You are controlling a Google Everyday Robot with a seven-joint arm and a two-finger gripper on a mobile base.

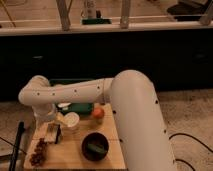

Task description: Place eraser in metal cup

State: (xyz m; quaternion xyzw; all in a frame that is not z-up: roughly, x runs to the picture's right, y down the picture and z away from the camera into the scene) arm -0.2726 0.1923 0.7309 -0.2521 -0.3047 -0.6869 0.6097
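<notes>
My white arm reaches from the lower right across to the left and bends down over the wooden board point(70, 157). The gripper point(53, 132) hangs at the board's left side, just left of the white cup point(71, 120). A small block, pale with a dark face, shows at the gripper's tip; it looks like the eraser point(54, 134), but I cannot tell whether it is held. The metal cup does not show; the arm and gripper cover the board's back left corner.
A dark brown bowl point(95, 146) stands at the board's front middle. An orange fruit point(98, 113) lies behind it. A brown clustered thing point(37, 153) lies at the front left. A green tray point(75, 97) sits behind the board. A dark counter runs along the back.
</notes>
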